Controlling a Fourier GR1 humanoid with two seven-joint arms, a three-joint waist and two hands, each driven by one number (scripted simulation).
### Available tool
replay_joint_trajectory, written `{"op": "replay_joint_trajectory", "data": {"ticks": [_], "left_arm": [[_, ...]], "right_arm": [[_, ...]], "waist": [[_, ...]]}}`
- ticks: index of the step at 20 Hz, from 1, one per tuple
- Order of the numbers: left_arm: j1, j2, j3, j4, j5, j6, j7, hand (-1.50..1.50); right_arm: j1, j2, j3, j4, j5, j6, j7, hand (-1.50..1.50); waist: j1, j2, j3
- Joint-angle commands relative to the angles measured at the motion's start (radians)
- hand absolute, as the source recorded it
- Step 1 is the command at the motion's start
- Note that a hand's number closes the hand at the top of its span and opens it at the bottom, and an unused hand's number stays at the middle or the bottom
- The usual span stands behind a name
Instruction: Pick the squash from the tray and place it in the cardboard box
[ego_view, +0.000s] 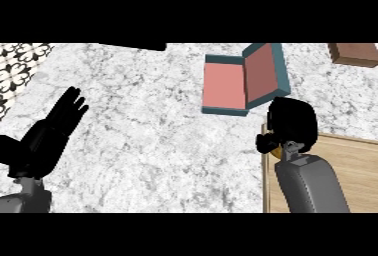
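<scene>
- Our right hand sits over the far left corner of the wooden tray, its fingers curled under and closed around something.
- A small orange-yellow sliver shows just below those fingers, and we take it for the squash. The hand hides the rest of it.
- So the squash is in our right hand, at the tray's far left edge, and not yet in the box.
- We cannot tell whether it is lifted clear of the tray or only gripped there.
- The box lies just beyond the hand, slightly to the left. It shows teal walls and a pink inside rather than plain cardboard, and one flap stands open on its right side. Nothing lies in it.
- We judge the pick as done or nearly done. What is left is the short carry to the far left, over the box's near wall, and then the release.
- Our left hand rests at the left over the marble counter, fingers straight and spread, holding nothing.
- A brown block sits at the far right, well apart from the box.
</scene>
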Motion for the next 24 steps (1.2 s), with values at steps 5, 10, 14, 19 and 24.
{"op": "replay_joint_trajectory", "data": {"ticks": [5, 10, 14, 19, 24], "left_arm": [[-0.043, -0.018, -0.059, 0.023, -0.010, -0.022, 0.018, 0.00], [-0.072, -0.024, -0.063, 0.044, -0.013, -0.022, 0.013, 0.00], [-0.093, -0.024, -0.062, 0.050, -0.023, -0.010, 0.019, 0.00], [-0.094, -0.007, -0.046, 0.085, -0.036, -0.008, 0.010, 0.00], [-0.095, -0.025, -0.032, 0.086, -0.030, 0.018, 0.009, 0.00]], "right_arm": [[-0.362, 0.017, 0.025, 0.125, -0.026, -0.129, 0.364, 1.50], [-0.589, 0.017, 0.025, 0.226, 0.044, -0.187, 0.547, 1.50], [-0.696, 0.017, 0.010, 0.335, 0.086, -0.233, 0.652, 1.50], [-0.837, 0.017, -0.028, 0.461, 0.129, -0.261, 0.739, 1.50], [-0.947, 0.017, -0.071, 0.606, 0.125, -0.283, 0.784, 1.50]], "waist": [[0.082, 0.003, -0.007], [0.078, -0.003, -0.012], [0.075, 0.000, -0.012], [0.050, 0.000, -0.012], [0.019, -0.009, -0.010]]}}
